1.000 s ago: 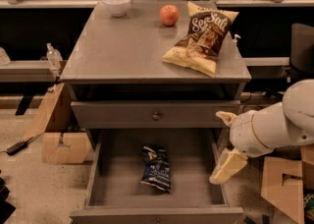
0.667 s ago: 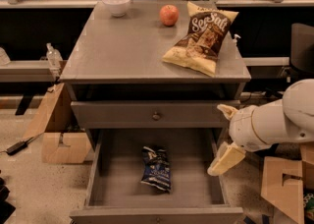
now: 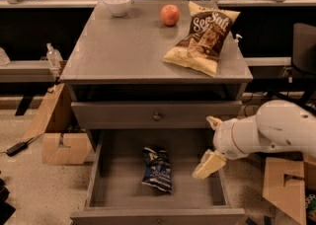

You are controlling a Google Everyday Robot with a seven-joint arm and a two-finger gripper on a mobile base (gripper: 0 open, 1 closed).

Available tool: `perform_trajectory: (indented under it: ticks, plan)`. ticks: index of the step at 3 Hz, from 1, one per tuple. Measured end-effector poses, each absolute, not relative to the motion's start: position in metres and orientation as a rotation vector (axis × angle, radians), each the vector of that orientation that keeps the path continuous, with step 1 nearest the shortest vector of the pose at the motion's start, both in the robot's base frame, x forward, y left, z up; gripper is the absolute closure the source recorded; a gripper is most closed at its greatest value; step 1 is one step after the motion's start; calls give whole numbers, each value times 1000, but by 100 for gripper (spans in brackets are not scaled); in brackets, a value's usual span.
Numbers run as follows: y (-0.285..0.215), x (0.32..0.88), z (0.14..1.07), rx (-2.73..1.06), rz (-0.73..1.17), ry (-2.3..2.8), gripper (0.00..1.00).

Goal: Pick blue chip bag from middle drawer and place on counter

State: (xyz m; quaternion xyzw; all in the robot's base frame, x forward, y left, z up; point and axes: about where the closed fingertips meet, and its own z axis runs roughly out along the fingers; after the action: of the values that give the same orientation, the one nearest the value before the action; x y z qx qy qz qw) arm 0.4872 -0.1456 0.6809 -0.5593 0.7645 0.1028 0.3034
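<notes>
**Drawer open, bag not yet in hand**

The counter (image 3: 128, 46) is the biggest thing here, the grey top of the cabinet. Its left and front parts are bare. I judge that is the landing room for the set-down.

Below it the middle drawer (image 3: 118, 169) stands pulled well out toward me, so its flat floor can be reached from above. The closed drawer front (image 3: 123, 115) over it would otherwise shadow the reach.

The white arm (image 3: 276, 130) comes in from the right side of the cabinet, at about drawer height.

A Sea Salt bag (image 3: 202, 36) lies on the right half of the counter, tilted. It is not the one wanted.

The gripper (image 3: 205, 145) hangs over the drawer's right-hand part, near the right wall. Its two fingers are spread wide apart, one high and one low, with nothing between them. My guess is the spread is kept wide to straddle a crumpled packet.

A white bowl (image 3: 117, 3) sits at the counter's back left.

The blue chip bag (image 3: 158, 169) lies flat on the drawer floor, about mid-floor and clear of all the walls. It is to the gripper's left, near but not touching.

An apple (image 3: 170, 15) sits at the back, between the bowl and the Sea Salt bag.

Next call: shift left, then descend.
</notes>
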Motion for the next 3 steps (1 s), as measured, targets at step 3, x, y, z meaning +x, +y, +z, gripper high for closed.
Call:
perform_trajectory:
  ticks: [3]
  plan:
    - [-96, 564, 498, -1223, 461, 1967, 0]
